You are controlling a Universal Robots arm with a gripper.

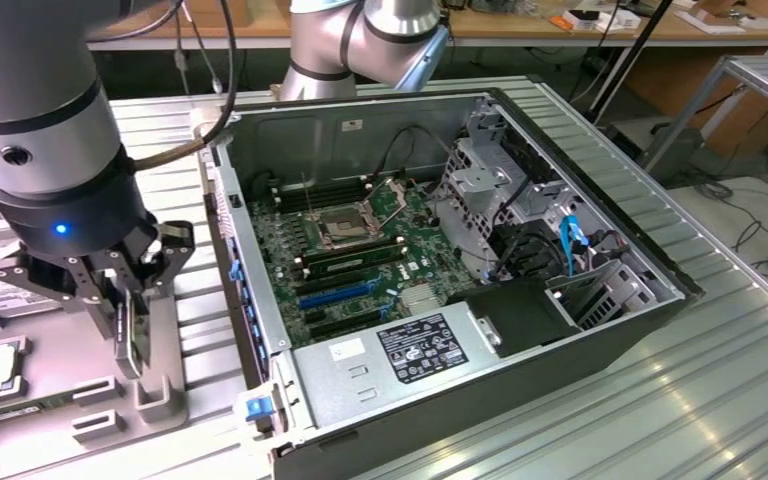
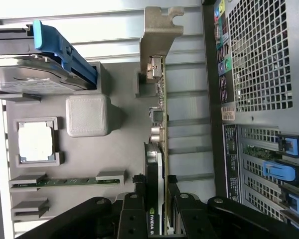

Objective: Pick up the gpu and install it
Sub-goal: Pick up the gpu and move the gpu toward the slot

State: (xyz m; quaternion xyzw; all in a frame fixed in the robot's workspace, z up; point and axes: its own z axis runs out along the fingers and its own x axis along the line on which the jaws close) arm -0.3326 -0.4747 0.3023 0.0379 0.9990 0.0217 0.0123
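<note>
- The gpu (image 2: 162, 114) stands on edge, a thin green board with its silver bracket (image 2: 159, 25) at the end away from the gripper and a black cooler with a green logo at the gripped end.
- In the exterior view the gpu (image 1: 131, 355) is over the grey parts tray (image 1: 51, 380), outside the computer case (image 1: 584, 180) and off its rear panel, towards the exterior view's left.
- Whether the card's lower edge sits in the tray's slotted stand cannot be told.
- The gripper (image 2: 155, 189) has the card: the jaws are partly closed, with one of the black fingers (image 2: 137, 199) on each face of the cooler.
- In the exterior view the gripper (image 1: 128, 320) hangs from the arm straight over the tray.
- The tray (image 2: 114, 149) also holds a hard drive (image 2: 30, 74) in a blue carrier, a processor (image 2: 36, 142) in a square pocket and a green memory stick (image 2: 65, 182).
- All three are well apart from the card.
- The case lies open-side up on a ribbed metal table (image 1: 651, 400), its motherboard (image 1: 357, 250) exposed and a labelled power supply (image 1: 411, 345) at the near end.
- Its rear panel (image 2: 254, 55) is just beside the card, with blue slot latches (image 2: 279, 172).
</note>
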